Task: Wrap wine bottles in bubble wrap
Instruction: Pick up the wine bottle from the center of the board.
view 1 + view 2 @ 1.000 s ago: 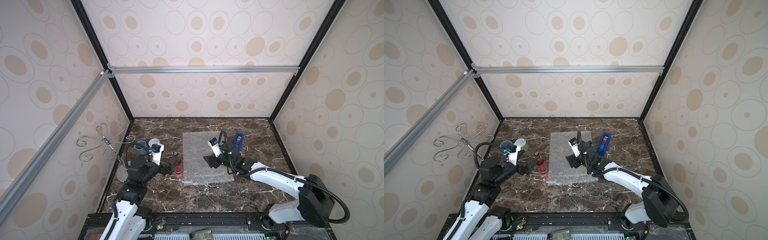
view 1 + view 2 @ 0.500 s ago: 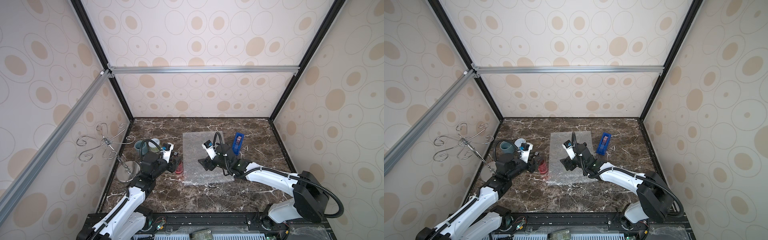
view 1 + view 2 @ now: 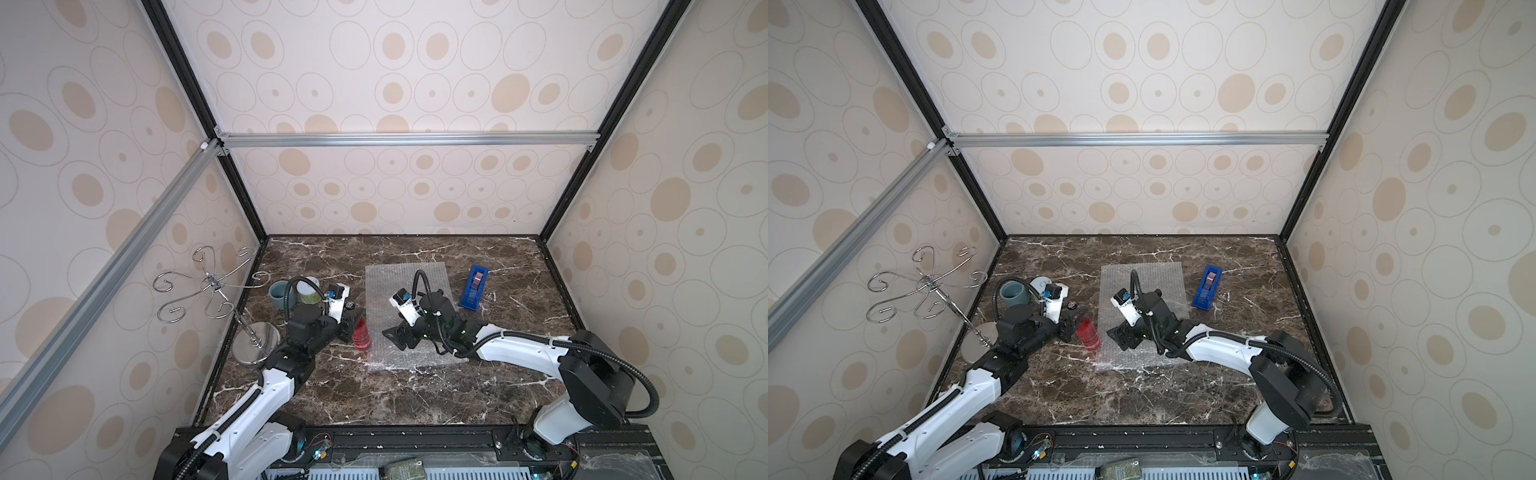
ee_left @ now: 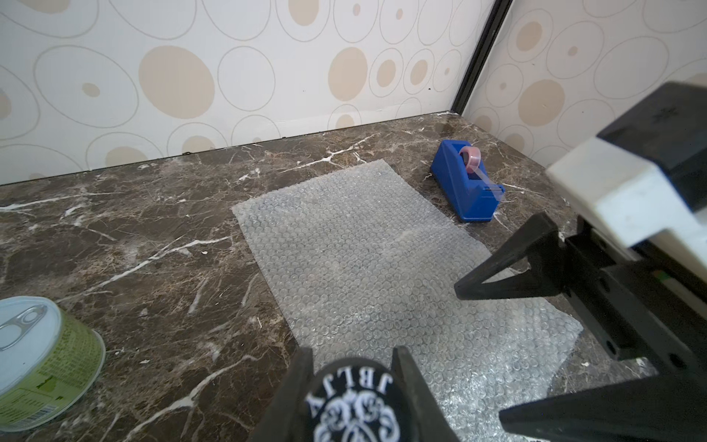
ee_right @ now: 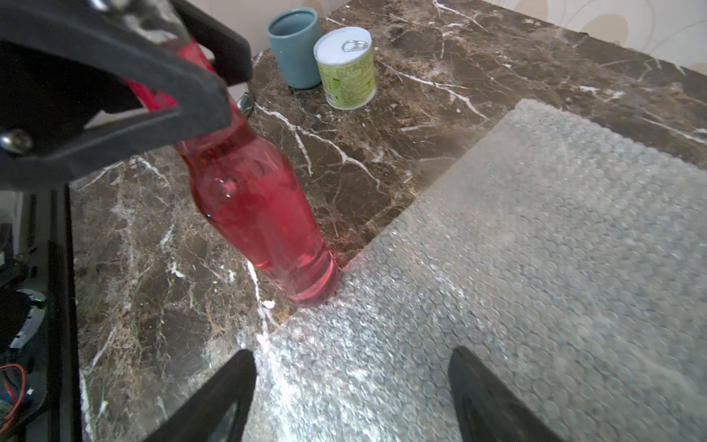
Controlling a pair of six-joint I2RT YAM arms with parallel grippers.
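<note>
The wine bottle (image 5: 252, 206), clear glass full of pink-red liquid, leans with its base at the left edge of the bubble wrap (image 5: 535, 248). Both top views show the bottle (image 3: 361, 334) (image 3: 1088, 332) beside the flat sheet (image 3: 386, 282) (image 3: 1163, 278). My left gripper (image 3: 357, 323) (image 3: 1077, 323) (image 5: 202, 65) is shut on its neck. The dark patterned cap (image 4: 354, 398) sits between that gripper's (image 4: 352, 356) fingers. My right gripper (image 3: 400, 336) (image 3: 1121, 336) (image 5: 352, 354) (image 4: 482, 350) hovers open over the sheet's (image 4: 344, 248) near left part, holding nothing.
A blue tape dispenser (image 3: 473, 289) (image 3: 1206, 289) (image 4: 466, 187) stands right of the sheet. A grey-blue cup (image 3: 280, 293) (image 5: 294, 48) and a green can (image 5: 346, 69) (image 4: 42, 356) stand at the back left. A wire hook stand (image 3: 212, 286) rises by the left wall.
My left gripper reached the bottle and closed on its neck. The right gripper moved left over the bubble wrap, towards the bottle, and stayed open.
</note>
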